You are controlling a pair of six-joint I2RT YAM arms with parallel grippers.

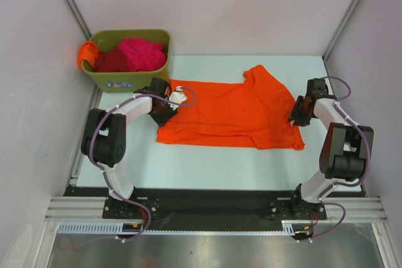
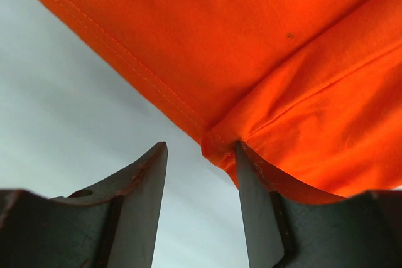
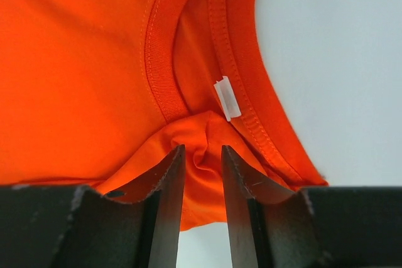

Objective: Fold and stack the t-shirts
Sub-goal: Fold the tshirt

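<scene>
A bright orange t-shirt [image 1: 232, 114] lies spread across the white table, partly folded, with one sleeve sticking up at the far side. My left gripper [image 1: 164, 106] is at the shirt's left edge. In the left wrist view it [image 2: 201, 145] is open; mostly table shows between the jaws, and the shirt's folded hem corner [image 2: 220, 145] touches the right fingertip. My right gripper [image 1: 295, 112] is at the shirt's right edge. In the right wrist view it [image 3: 202, 149] is part open over a bunched fold of cloth [image 3: 202, 174] just below the collar [image 3: 160, 61] and its white label [image 3: 227, 97].
An olive-green bin [image 1: 132, 80] stands at the far left. It holds a magenta-pink shirt [image 1: 141, 53] and a dark red one [image 1: 113, 61], and an orange one [image 1: 86, 54] hangs over its left rim. Walls enclose the table on three sides.
</scene>
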